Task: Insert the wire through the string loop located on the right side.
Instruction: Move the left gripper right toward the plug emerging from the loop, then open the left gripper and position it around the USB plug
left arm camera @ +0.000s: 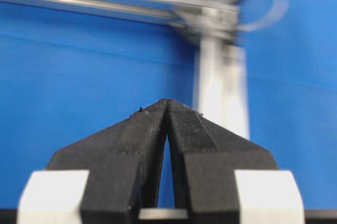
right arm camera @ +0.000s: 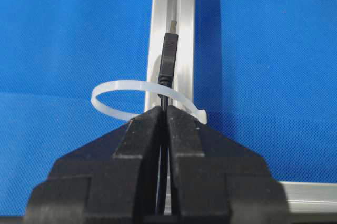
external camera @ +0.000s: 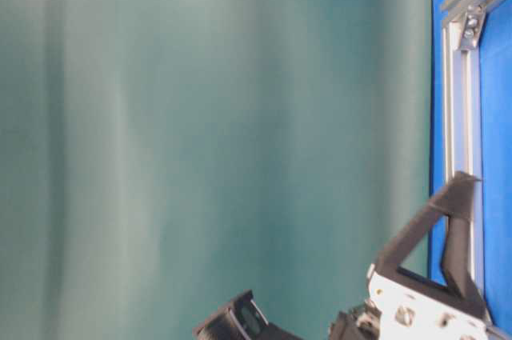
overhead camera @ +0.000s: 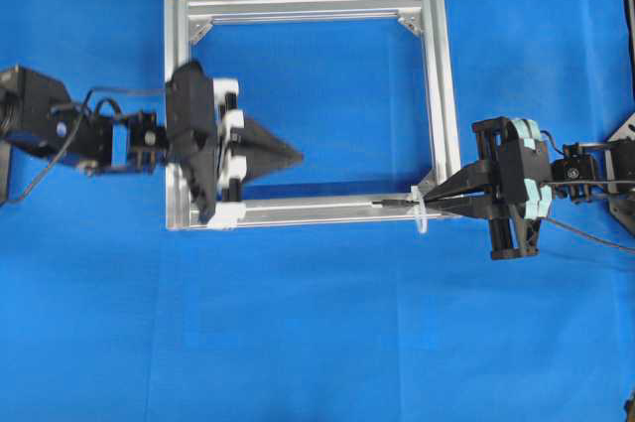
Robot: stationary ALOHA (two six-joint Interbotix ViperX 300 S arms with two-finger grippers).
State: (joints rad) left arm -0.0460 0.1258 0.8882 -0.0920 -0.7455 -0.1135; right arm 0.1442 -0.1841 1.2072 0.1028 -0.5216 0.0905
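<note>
The wire (right arm camera: pixel 168 58) is a thin black cable with a slim plug tip, and my right gripper (right arm camera: pixel 164 111) is shut on it just behind the plug. The plug pokes forward past the white string loop (right arm camera: pixel 118 96), whose band crosses in front of the cable over the silver frame bar (right arm camera: pixel 174 8). From overhead, the right gripper (overhead camera: pixel 429 203) points left at the frame's lower right corner, with the string loop (overhead camera: pixel 421 215) and the wire's plug (overhead camera: pixel 391 202) there. My left gripper (overhead camera: pixel 296 156) is shut and empty inside the frame; the left gripper (left arm camera: pixel 167 103) faces the blurred string loop (left arm camera: pixel 261 7).
The square aluminium frame (overhead camera: pixel 308 3) lies on blue cloth, with corner brackets (overhead camera: pixel 409 23) inside its corners. The left arm's body overlaps the frame's left bar (overhead camera: pixel 175 65). The table-level view is mostly a teal blur, with a frame bar (external camera: pixel 462 100) at its right edge.
</note>
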